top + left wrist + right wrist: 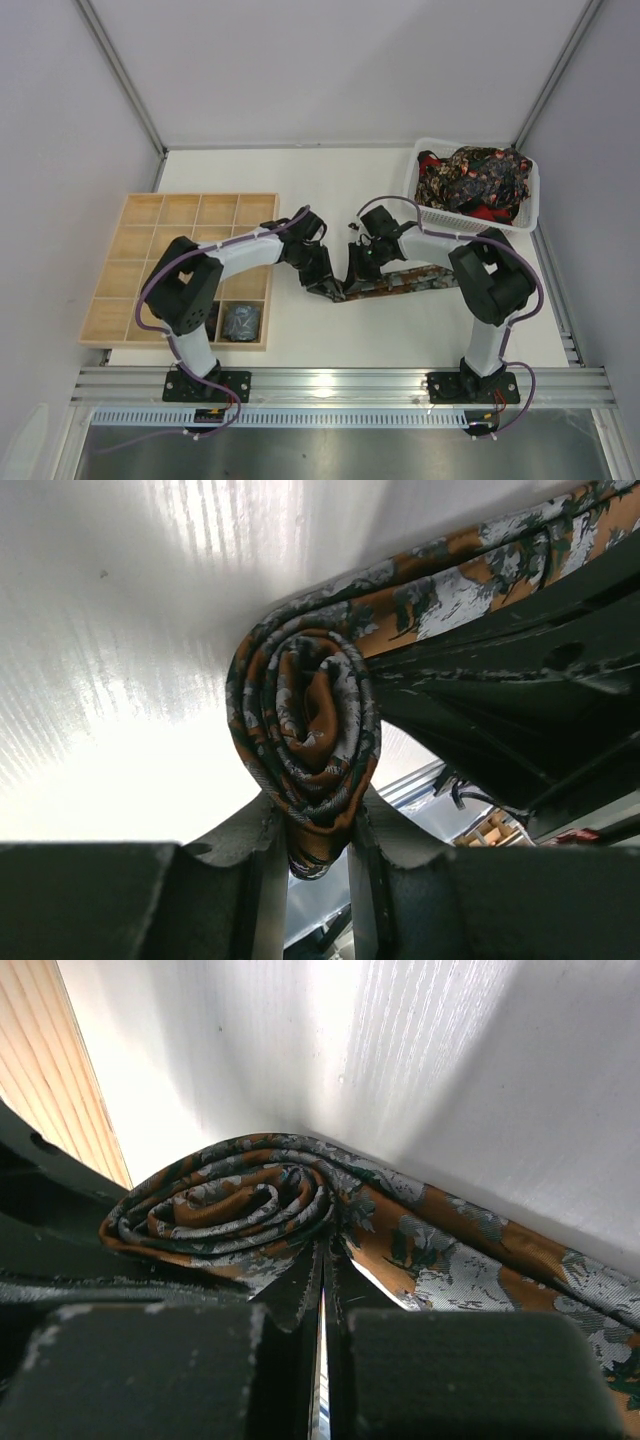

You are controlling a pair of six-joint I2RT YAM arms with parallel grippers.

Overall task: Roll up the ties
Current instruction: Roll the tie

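Dark fingers (262,865) of the left gripper (312,825) fill the bottom of my left wrist view, and they're clamped on the brown tie (305,730); its rolled end stands on edge between the pads, several turns deep, orange and grey spiralling inward; held that way, I judge, so the turns can't spring loose while more length is wound on; the loose tail runs out flat along the table (300,180), leading away from the wooden tray (130,250); from above, the roll sits just off the tray's right side, both wrists meeting over it.

Right gripper (322,1272) now; its fingers are drawn almost together, only a sliver of light between them, tips down right where the tail leaves the roll; whether any cloth is nipped there I cannot tell; my read is that it steadies the tail so the roll can be tightened against it.

I'd call this mid-roll; plenty of tail left to take up, and the risk is the coil skewing if the tail drags.

Over in the tray, one dark rolled tie (241,322) is parked in the near-row compartment at the right end; well apart from the tray, far across the table, the white basket (412,185) holds a heap of ties (475,178) not yet rolled.
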